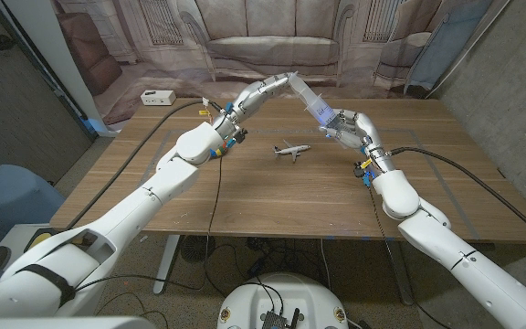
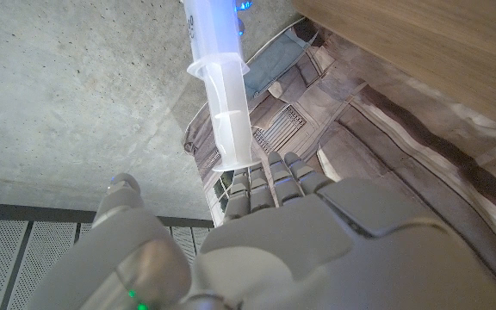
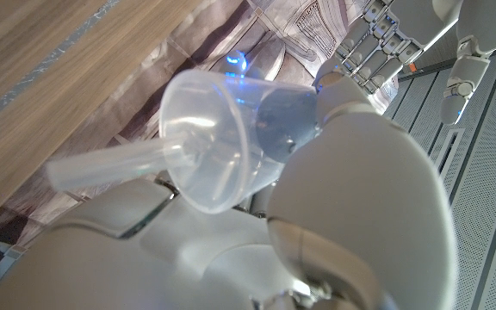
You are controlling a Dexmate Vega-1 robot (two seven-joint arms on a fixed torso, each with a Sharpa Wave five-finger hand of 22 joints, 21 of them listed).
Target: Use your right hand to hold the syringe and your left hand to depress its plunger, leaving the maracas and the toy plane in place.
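A clear syringe [image 1: 316, 105] is held in the air over the table's far middle, tilted up toward the left. My right hand [image 1: 356, 131] grips its barrel [image 3: 257, 129]. The plunger rod [image 2: 231, 112] sticks well out of the barrel's flange [image 2: 218, 65]. My left hand [image 1: 277, 88] reaches in from the left, fingers extended, and its fingertips [image 2: 269, 176] meet the plunger's end. A small white toy plane [image 1: 290, 151] sits on the table below the syringe. Small coloured bits [image 1: 211, 111] show beside my left forearm; I cannot tell what they are.
A white power strip [image 1: 156, 98] lies at the wooden table's [image 1: 272, 206] far left corner. Black cables [image 1: 446, 160] run over the table along both arms. A printed sofa backdrop [image 1: 272, 41] hangs behind the far edge.
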